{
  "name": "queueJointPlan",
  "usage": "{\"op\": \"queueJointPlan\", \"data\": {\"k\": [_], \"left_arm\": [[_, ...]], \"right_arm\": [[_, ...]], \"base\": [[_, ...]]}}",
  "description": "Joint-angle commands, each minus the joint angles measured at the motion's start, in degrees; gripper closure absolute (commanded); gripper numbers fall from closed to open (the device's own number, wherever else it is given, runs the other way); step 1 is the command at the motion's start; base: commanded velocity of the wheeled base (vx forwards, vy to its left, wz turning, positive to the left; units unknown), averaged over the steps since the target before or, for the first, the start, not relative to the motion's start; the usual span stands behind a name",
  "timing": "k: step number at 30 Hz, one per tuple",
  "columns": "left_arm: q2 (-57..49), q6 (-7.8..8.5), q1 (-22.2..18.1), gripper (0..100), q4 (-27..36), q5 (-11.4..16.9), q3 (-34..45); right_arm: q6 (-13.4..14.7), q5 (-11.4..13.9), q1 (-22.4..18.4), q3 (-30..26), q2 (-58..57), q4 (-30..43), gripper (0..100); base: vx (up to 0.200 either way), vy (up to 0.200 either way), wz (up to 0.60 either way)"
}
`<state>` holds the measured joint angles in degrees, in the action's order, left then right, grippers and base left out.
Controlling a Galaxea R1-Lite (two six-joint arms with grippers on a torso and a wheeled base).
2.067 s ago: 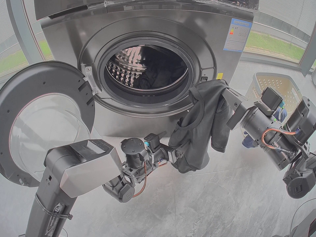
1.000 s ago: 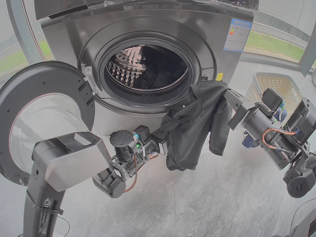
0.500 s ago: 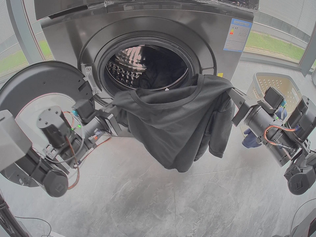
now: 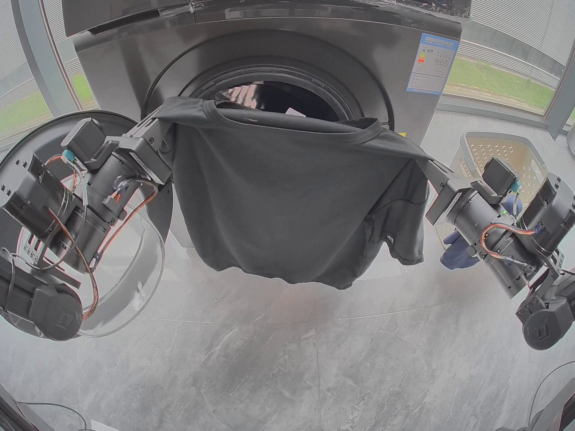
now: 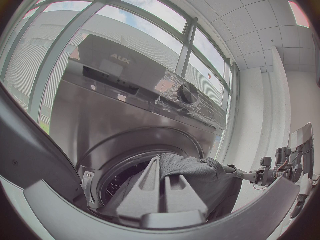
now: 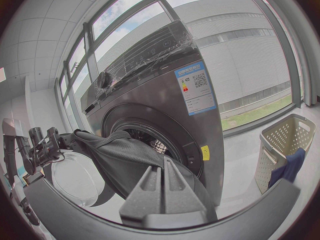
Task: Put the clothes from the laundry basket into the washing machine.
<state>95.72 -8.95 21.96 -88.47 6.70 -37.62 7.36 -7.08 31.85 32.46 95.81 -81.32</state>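
Head view: my left claw [image 4: 157, 126] and my right claw [image 4: 423, 164] each pinch one shoulder of the dark T-shirt [image 4: 281, 193]. It hangs spread like a curtain in front of the drum opening [image 4: 269, 94] of the washing machine [image 4: 389, 61].

Left wrist view: this claw is closed on a bunch of the mesh cloth (thin, light and quite limp, I judge).

Right wrist view: the same pinch at the other shoulder. The laundry basket [image 6: 283, 134] stands beside the machine, with a blue garment [image 6: 290, 166] over its rim. Such soft cloth will sag and may catch on the opening's rim, so the shoulders seem a good place to hold.
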Motion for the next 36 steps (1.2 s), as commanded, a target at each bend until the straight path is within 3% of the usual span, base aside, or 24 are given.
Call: {"op": "queueJointPlan", "data": {"k": [1,21,28,32,35,36], "left_arm": [[-1.1,-0.02,-0.3,100,0.0,-0.1,-0.6],[-1.1,0.07,0.9,100,0.0,0.0,0.4],[-0.4,0.16,5.8,100,0.3,0.0,0.5],[0.4,0.42,10.7,100,0.5,-0.2,0.5],[0.4,0.42,11.4,100,0.5,-0.1,0.7],[0.4,0.42,11.4,100,0.4,-0.1,0.8]], "right_arm": [[-0.1,-0.1,0.0,0.5,0.6,-0.2,100],[-0.2,-0.2,-0.5,2.1,-0.2,-0.7,100],[0.1,0.2,0.8,0.4,0.6,-0.6,100],[0.3,0.8,4.6,-1.4,4.0,-1.3,100],[0.3,0.9,6.6,-0.7,9.1,-2.2,100],[0.3,1.1,7.3,-0.7,11.2,-2.4,0]], "base": [[0.0,0.0,0.0],[0.0,0.0,0.0],[0.0,0.0,0.0],[0.0,0.0,0.0],[0.0,0.0,0.0],[0.0,0.0,0.0]]}}
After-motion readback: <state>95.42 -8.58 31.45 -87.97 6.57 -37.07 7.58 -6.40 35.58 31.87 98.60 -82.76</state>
